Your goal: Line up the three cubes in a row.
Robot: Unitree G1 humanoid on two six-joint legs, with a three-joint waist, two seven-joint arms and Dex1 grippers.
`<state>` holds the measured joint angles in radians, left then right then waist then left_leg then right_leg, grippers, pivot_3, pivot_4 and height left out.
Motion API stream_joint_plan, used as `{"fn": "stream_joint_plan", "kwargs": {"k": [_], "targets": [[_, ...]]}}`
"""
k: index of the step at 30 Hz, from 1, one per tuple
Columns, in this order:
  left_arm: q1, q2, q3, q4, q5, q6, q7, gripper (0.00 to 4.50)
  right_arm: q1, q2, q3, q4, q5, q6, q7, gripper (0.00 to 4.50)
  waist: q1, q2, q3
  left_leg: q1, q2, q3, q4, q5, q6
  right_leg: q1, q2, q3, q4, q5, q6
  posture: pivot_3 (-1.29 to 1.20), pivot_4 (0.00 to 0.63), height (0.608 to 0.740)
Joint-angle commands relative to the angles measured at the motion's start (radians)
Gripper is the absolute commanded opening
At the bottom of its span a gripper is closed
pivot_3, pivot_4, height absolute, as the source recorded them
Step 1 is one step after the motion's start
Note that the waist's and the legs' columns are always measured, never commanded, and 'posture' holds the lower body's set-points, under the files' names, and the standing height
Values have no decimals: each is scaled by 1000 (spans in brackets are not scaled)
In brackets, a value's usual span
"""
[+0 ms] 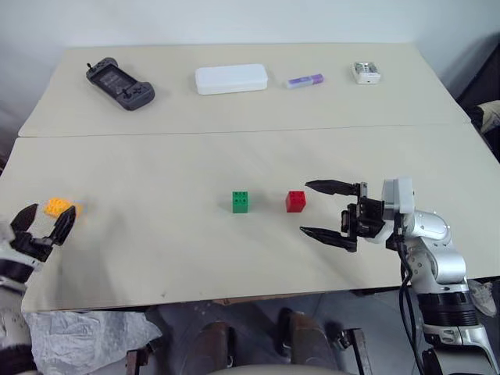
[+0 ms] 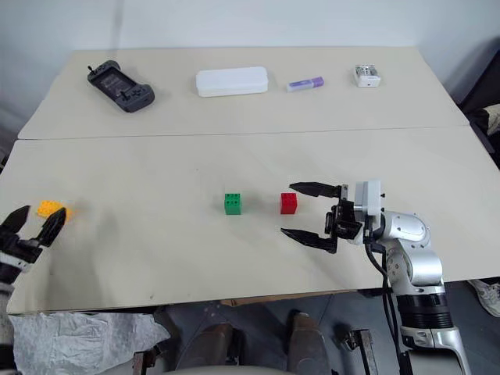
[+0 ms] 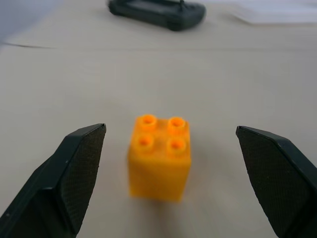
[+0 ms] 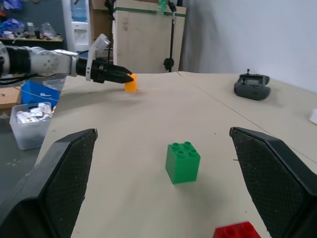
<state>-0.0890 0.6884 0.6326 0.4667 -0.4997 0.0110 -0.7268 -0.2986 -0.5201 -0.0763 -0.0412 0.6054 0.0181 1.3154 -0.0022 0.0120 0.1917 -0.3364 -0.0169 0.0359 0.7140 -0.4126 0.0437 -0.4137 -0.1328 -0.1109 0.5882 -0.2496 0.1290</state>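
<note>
The wide beige table (image 1: 234,250) bears all three blocks. The left gripper (image 1: 43,225) stands spread and empty, the orange-yellow studded plastic cube (image 3: 158,156) just ahead between its fingers, untouched. The right gripper (image 1: 328,209), also spread, sits just beside the red cube (image 1: 295,201), with the green cube (image 1: 241,201) beyond. The step in hand looks like fetching the orange one: close, then carry it toward the pair.

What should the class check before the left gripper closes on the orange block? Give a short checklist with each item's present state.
1. Left gripper open: ok.
2. Orange block between its fingers: ok.
3. Orange block upright, studs up: ok.
4. Green block and red block already side by side, apart: ok.
5. Right gripper open, holding nothing: ok.
6. Fingers far enough forward to grip: cannot tell.
</note>
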Motion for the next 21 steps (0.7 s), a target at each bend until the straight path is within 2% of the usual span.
{"fn": "stream_joint_plan", "kwargs": {"k": [1,4,8,9,13,16,19,21], "targets": [[-29,44,1,82,24,-43,-22,3875,27,0,-25,-56,9,-23,-20,4500,-6,0,0,0,0,0,0,0,0,0,0,-1,0,0,0,0,150,740],[-44,55,-2,113,16,-47,-51,2944,50,1,-30,-74,7,-29,-37,4500,-15,0,0,0,0,1,-1,0,0,-1,0,-7,-1,0,0,0,150,740],[-64,71,-67,86,8,-26,-189,1666,78,-2,-35,-88,6,-37,-54,4500,-14,0,0,0,0,1,0,0,0,0,-1,-8,0,0,0,0,150,740],[-73,77,-91,73,12,-31,-231,1516,81,-5,-37,-91,7,-36,-57,4500,-11,0,0,1,1,1,1,0,0,0,-1,-8,0,0,0,0,150,740],[-187,99,-252,14,35,-36,-450,1541,91,-24,-55,-90,10,-32,-63,4500,9,0,0,0,1,1,4,0,0,1,-2,-8,2,0,0,0,150,740],[-308,77,-403,-15,87,-65,-581,1541,98,-42,-65,-89,12,-27,-62,4500,16,0,0,1,0,1,4,0,0,1,-2,-7,2,1,-1,0,150,740],[-422,30,-527,40,140,-138,-705,1541,107,-54,-72,-102,14,-17,-67,4500,15,0,0,0,-1,1,3,0,0,1,-2,-7,2,1,-1,0,150,740],[-465,10,-568,97,165,-183,-758,1541,113,-58,-74,-116,13,-11,-75,4500,7,1,-1,0,-2,2,2,0,0,0,-1,-7,1,1,-1,0,150,740]]}}
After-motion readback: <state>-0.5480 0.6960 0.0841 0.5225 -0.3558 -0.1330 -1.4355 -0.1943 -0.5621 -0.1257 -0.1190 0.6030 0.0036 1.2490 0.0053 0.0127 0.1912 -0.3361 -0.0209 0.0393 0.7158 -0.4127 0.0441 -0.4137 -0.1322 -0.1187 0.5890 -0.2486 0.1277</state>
